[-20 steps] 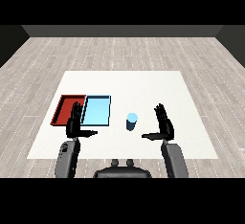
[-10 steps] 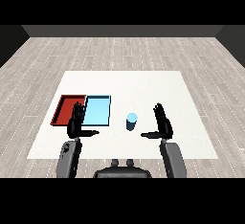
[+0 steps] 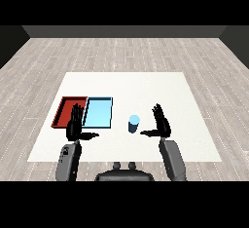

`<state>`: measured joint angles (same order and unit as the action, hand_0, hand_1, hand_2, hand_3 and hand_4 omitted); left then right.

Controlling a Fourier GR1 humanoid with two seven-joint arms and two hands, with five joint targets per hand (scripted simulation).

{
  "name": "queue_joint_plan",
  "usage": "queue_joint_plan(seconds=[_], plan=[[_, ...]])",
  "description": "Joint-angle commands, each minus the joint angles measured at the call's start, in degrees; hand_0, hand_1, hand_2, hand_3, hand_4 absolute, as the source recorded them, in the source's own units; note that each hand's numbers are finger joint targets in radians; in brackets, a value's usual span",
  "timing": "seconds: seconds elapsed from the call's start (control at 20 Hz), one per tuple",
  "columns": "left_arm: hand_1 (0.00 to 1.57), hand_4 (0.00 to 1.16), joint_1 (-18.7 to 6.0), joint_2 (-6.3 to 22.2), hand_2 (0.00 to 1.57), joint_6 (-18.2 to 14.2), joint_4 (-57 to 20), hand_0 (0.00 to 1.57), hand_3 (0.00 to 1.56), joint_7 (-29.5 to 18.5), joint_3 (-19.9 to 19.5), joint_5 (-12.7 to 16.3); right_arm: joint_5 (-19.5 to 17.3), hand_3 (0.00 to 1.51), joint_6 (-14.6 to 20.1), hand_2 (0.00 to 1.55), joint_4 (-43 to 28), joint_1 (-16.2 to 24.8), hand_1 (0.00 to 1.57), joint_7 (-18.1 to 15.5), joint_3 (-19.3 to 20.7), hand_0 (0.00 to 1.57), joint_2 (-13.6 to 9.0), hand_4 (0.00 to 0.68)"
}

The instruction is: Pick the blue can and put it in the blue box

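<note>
A small light blue can (image 3: 134,123) stands upright on the white table, just right of the light blue tray (image 3: 99,112). My right hand (image 3: 161,123) is held up to the can's right, fingers straight and thumb pointing toward the can, with a gap between them. Over the near edge of the trays, my left hand (image 3: 75,126) is raised with straight fingers and holds nothing.
A red tray (image 3: 68,111) lies against the left side of the light blue tray. The white table (image 3: 146,85) stretches well beyond the can at the back and right. A grey plank floor surrounds the table.
My right hand has edged slightly left toward the can. The can and my left hand stay where they were.
</note>
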<state>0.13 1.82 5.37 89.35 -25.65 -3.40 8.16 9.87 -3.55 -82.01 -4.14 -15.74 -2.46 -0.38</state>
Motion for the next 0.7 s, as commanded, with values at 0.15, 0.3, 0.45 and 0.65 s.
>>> queue_joint_plan(seconds=[0.15,0.3,0.45,0.65], plan=[[0.00,0.00,1.51,-0.46,0.00,-0.87,2.69,0.00,0.00,1.76,0.65,0.06,2.50,0.00,6.07,0.00,0.95,2.64,0.00,-1.10,-6.79,0.00,0.37,0.000],[0.00,0.00,-1.90,-1.73,0.00,-2.99,0.53,0.00,0.00,0.67,1.44,0.09,2.63,0.00,1.90,0.00,2.14,2.65,0.00,0.63,-2.55,0.00,0.15,0.000],[0.00,0.00,-2.61,0.94,0.00,0.72,-1.24,0.00,0.00,0.34,-1.55,2.23,4.12,0.00,1.00,0.00,11.82,-4.85,0.00,-2.61,0.88,0.00,-1.34,0.000],[0.00,0.00,-0.36,-0.03,0.00,-0.50,2.87,0.00,0.00,2.47,-0.39,2.05,4.25,0.00,0.86,0.00,11.34,-2.00,0.00,-4.19,-1.83,0.00,0.06,0.000]])
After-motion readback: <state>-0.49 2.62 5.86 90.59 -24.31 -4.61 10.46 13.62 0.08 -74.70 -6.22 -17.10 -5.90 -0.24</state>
